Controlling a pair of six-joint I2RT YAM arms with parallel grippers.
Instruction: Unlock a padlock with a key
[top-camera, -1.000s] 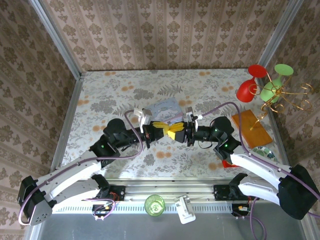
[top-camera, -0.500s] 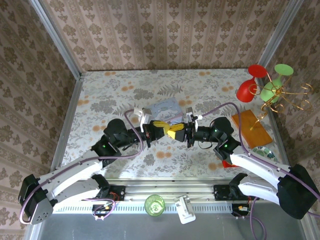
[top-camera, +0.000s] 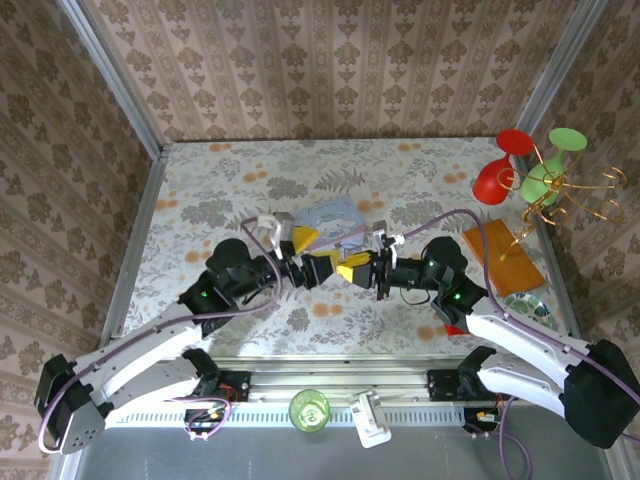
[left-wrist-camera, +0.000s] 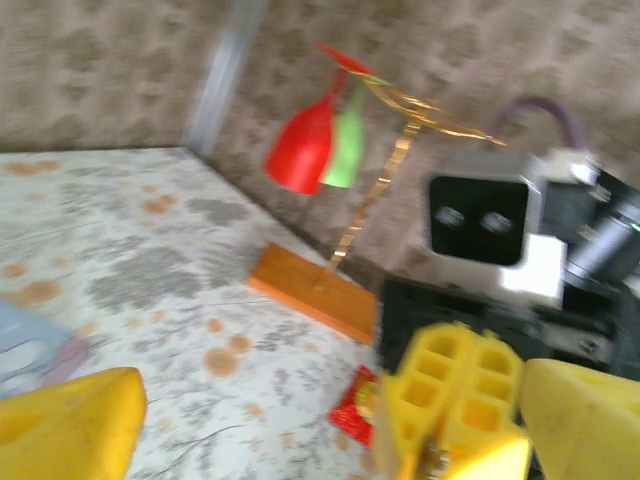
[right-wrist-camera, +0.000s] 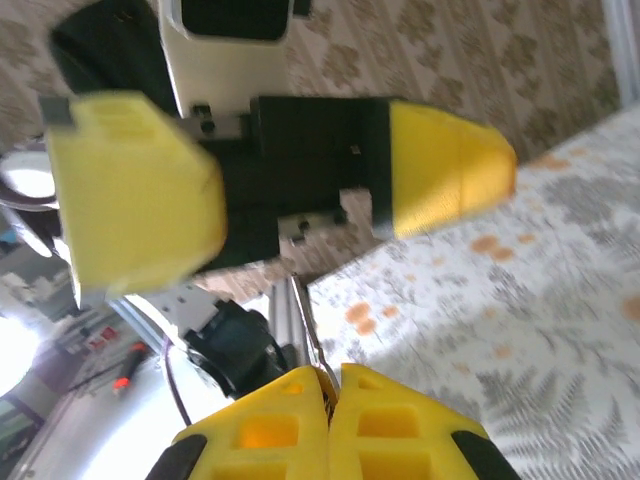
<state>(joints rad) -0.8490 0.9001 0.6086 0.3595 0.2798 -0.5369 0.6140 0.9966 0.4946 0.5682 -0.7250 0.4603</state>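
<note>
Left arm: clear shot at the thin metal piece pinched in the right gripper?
Probably yes. The left gripper is open and faces the shut right gripper, nothing between them; the thin metal piece pokes out of that grip toward it. What it is, I cannot tell.

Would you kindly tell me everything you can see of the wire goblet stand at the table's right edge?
The stand has a thin gold wire frame with curled ends, rising from a flat orange-brown board lying on the floral table. A red goblet and a green goblet hang tilted on it, side by side.
</note>
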